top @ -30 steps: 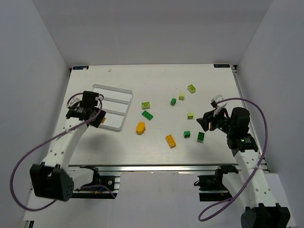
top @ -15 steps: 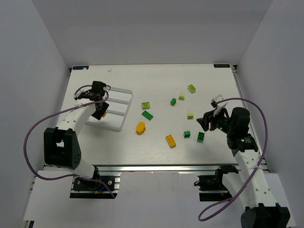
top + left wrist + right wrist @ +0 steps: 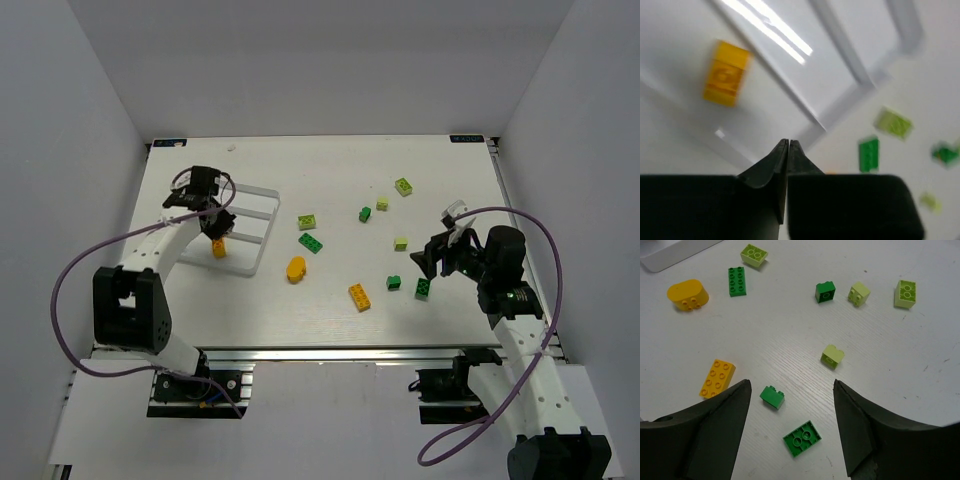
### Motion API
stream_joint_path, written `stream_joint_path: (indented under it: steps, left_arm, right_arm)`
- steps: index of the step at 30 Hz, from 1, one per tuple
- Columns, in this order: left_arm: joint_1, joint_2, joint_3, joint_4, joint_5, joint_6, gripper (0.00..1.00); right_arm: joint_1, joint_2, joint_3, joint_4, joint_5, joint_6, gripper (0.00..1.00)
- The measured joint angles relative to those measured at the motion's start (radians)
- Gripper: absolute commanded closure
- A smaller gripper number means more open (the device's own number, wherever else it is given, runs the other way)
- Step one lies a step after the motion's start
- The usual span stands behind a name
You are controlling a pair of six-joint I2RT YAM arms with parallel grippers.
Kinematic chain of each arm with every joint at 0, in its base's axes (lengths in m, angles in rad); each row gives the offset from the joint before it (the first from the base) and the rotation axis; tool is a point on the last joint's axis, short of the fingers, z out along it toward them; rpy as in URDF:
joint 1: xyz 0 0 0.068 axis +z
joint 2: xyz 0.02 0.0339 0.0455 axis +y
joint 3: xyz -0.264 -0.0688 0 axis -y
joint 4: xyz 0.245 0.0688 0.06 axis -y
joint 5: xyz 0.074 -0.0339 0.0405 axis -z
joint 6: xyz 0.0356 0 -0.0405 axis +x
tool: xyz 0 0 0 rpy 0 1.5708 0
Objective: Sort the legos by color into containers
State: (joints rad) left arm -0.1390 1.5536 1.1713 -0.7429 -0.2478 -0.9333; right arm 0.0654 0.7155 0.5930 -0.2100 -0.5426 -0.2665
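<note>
The white divided tray (image 3: 250, 188) lies at the left of the table. One orange-yellow brick (image 3: 219, 248) (image 3: 726, 73) rests inside its near compartment. My left gripper (image 3: 216, 226) (image 3: 789, 142) hovers just above that brick, shut and empty. The other legos are scattered on the table: a rounded yellow one (image 3: 296, 268) (image 3: 687, 294), a yellow brick (image 3: 359, 296) (image 3: 717, 377), dark green ones (image 3: 310, 242) (image 3: 737, 281) and lime ones (image 3: 403, 186) (image 3: 905, 293). My right gripper (image 3: 430, 265) (image 3: 790, 385) is open over a flat green brick (image 3: 423, 288) (image 3: 802, 438) and a small green brick (image 3: 772, 397).
White walls close the table on three sides. More small bricks lie mid-table: a green one (image 3: 825, 292), lime ones (image 3: 859, 293) (image 3: 832, 356) (image 3: 754, 254). A purple cable loops beside each arm.
My left gripper has let the yellow brick go into the tray and shut. My right gripper has opened wider.
</note>
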Motion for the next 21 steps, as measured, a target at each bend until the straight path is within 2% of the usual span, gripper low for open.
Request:
stream_joint_path:
  steps: [1,2,5,8,9,11,12,15,21]
  left_arm:
    - [-0.001,-0.027,-0.019,0.058,0.085,0.073,0.86]
    - [-0.005,-0.064,-0.049,0.127,0.18,0.142,0.76]
    - [-0.035,-0.142,-0.101,0.24,0.434,0.309,0.59]
    - [-0.107,-0.114,-0.072,0.258,0.595,0.452,0.44]
    - [-0.139,-0.098,-0.065,0.257,0.614,0.487,0.34]
    - [-0.205,-0.069,-0.064,0.246,0.626,0.556,0.29]
    - [-0.237,-0.061,-0.067,0.24,0.621,0.582,0.19]
    - [-0.319,-0.061,-0.077,0.232,0.575,0.645,0.16]
    - [-0.405,-0.055,-0.082,0.252,0.396,0.734,0.16]
  right_arm:
    - [0.001,0.0,0.0,-0.001,-0.012,-0.008,0.3]
    - [0.003,0.002,0.0,-0.002,-0.025,-0.015,0.33]
    - [0.011,0.012,0.0,-0.002,-0.061,-0.035,0.47]
    - [0.024,0.037,0.0,-0.003,-0.087,-0.039,0.49]
    - [0.029,0.047,0.0,-0.005,-0.09,-0.039,0.47]
    - [0.036,0.065,0.0,-0.008,-0.09,-0.039,0.38]
    - [0.04,0.071,0.0,-0.01,-0.089,-0.042,0.35]
    - [0.042,0.073,0.0,-0.013,-0.088,-0.048,0.31]
    - [0.042,0.079,0.0,-0.013,-0.088,-0.052,0.3]
